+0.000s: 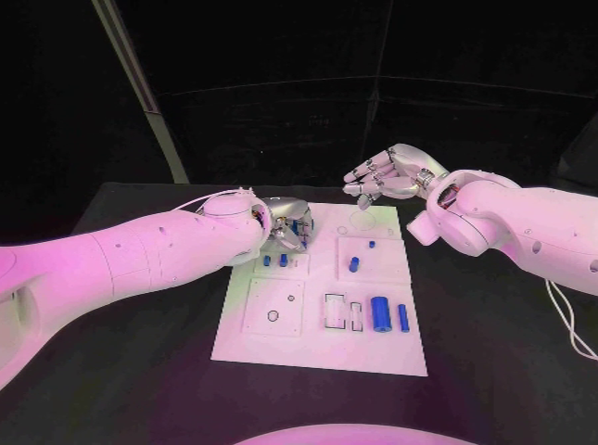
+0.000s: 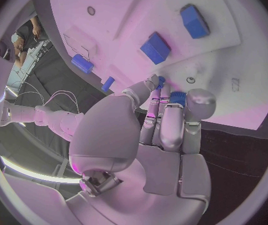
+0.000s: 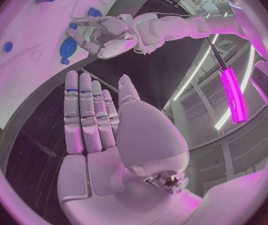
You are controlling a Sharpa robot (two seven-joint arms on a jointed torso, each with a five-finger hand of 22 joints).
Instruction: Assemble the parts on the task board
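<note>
White board: we see the task board (image 1: pixel 246 343) lying flat in the middle of the black table (image 1: pixel 513 371), its long side running away from us.
Left hand: we find the left hand (image 1: pixel 288 225) low over the board's far left part, fingers curled down toward the surface; in the left wrist view a small blue part (image 2: pixel 176 97) sits right at its fingertips (image 2: pixel 160 87), but we cannot tell whether it is truly pinched.
Right hand: we see the right hand (image 1: pixel 389 176) raised over the board's far edge, right of centre, fingers straight and close together, palm flat, nothing in it.
Near row: we spot a thick blue cylinder (image 1: pixel 380 311) and a thinner blue peg (image 1: pixel 403 318) lying side by side at the board's near right.
Middle: we see a short blue piece (image 1: pixel 356 265) standing right of centre.
Far left: two small blue blocks (image 1: pixel 284 260) stand just near the left hand.
</note>
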